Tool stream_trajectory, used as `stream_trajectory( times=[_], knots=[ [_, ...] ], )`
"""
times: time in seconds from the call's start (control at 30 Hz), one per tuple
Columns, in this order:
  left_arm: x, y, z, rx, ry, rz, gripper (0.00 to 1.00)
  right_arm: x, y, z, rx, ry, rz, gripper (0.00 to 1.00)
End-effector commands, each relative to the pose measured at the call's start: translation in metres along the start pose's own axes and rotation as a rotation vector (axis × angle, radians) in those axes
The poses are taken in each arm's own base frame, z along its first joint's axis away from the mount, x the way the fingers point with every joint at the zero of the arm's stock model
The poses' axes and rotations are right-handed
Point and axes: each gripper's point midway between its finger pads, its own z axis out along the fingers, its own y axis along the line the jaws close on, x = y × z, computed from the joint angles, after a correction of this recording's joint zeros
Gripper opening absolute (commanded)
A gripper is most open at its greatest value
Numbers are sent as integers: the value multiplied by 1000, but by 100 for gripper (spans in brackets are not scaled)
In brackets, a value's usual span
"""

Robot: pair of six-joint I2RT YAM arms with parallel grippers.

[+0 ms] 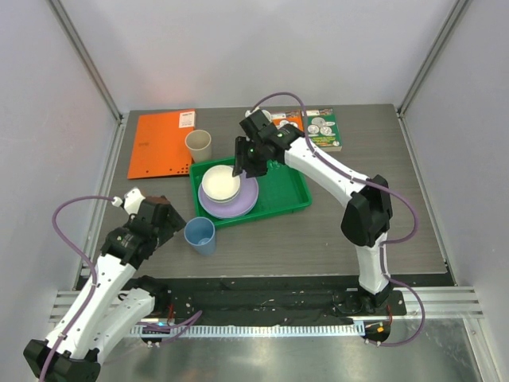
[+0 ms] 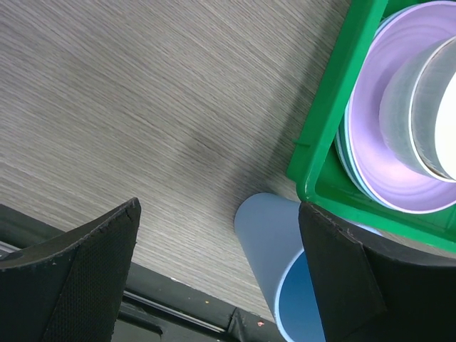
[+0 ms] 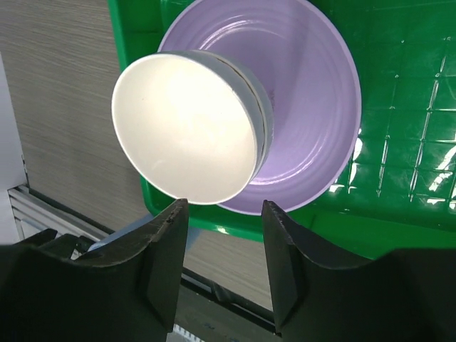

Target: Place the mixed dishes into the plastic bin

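Both empty — L end effector (image 2: 219, 206) wide, R end effector (image 3: 224, 205) half-parted — glossy cream bowl (image 3: 185, 128) on lilac plate (image 3: 306, 107), ribbed bin (image 3: 406, 107)

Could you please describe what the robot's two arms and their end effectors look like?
Both the left arm and right arm have white links with bulky black joints. A thin purple cable loops along each one. The left end effector and right end effector each have two black, wedge-shaped fingers with a matte, textured surface.
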Motion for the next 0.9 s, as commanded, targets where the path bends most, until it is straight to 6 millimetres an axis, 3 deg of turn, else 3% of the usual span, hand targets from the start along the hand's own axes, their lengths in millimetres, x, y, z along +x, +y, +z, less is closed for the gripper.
stream_trajectory(
  times=[0.0,0.1,0.13,0.27,0.37,0.53,0.87],
  knots=[
    [-9,5,0,-31,-44,-13,92,-11,16,-44,-63,-60,-39,52],
    [-10,7,1,-42,-49,-23,93,9,21,-49,-53,-63,-121,52],
    [-8,6,4,-38,-47,-21,92,23,36,-56,-78,-64,-168,53],
    [4,-2,11,-6,-2,-30,92,77,66,-49,-142,1,-252,56],
    [4,-2,11,-19,10,-21,91,102,81,-46,-177,34,-280,58],
    [3,-1,11,-20,4,-19,91,125,100,-43,-232,65,-302,61],
    [7,-4,12,-5,20,-8,91,140,96,-9,-190,97,-298,57]
  ],
)
